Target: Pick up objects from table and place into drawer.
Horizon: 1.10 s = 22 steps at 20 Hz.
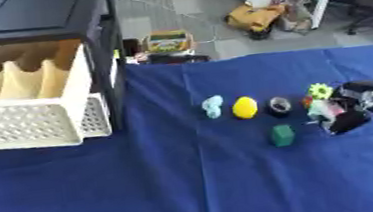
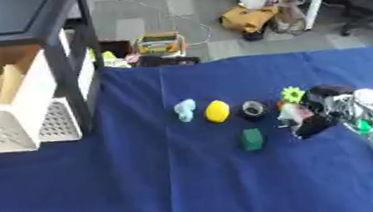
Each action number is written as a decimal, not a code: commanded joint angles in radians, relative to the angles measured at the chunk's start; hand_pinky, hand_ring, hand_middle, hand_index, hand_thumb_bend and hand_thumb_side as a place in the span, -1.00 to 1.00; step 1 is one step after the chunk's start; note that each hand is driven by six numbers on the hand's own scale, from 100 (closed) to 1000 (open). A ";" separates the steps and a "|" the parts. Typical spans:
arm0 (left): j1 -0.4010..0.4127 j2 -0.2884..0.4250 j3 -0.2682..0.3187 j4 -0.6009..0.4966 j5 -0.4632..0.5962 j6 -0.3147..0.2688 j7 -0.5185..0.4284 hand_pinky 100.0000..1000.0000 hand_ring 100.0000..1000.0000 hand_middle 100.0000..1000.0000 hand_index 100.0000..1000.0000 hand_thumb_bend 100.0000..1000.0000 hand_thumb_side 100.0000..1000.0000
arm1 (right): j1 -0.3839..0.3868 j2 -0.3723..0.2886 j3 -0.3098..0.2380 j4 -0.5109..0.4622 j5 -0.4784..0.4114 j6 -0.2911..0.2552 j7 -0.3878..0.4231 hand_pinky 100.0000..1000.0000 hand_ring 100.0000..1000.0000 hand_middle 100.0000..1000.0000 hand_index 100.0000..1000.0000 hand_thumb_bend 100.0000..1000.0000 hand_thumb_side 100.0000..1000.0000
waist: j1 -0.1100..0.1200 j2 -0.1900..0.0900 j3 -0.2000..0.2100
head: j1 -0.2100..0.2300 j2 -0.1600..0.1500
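Objects at frame centre-right are looking light and rigid; right robot hand is curling around a pale one, sides pinched.

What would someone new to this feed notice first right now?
Probably the row of small bright things mid-table on the blue cloth: a pale blue piece, a yellow lemon, a dark ring and a green block just in front. Next, the right hand reaching in at the row's right end beside a green gear. At far left, the white perforated drawer stands pulled open.
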 commanded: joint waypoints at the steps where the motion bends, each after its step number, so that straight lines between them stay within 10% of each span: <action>1: -0.006 0.010 0.013 -0.014 0.004 0.000 -0.003 -0.22 -0.86 -0.16 0.52 -1.00 0.85 | -0.003 -0.034 -0.021 -0.029 -0.015 0.010 -0.018 -0.13 0.18 -0.14 0.10 -1.00 -0.51 | 0.001 -0.026 -0.003 | 0.004 -0.008; 22: -0.004 0.010 0.014 -0.014 0.012 -0.005 -0.008 -0.22 -0.85 -0.16 0.52 -1.00 0.84 | 0.069 -0.134 -0.161 -0.479 -0.133 0.114 -0.120 -0.26 -0.06 -0.33 -0.12 -1.00 -0.60 | -0.001 -0.043 -0.020 | 0.037 -0.002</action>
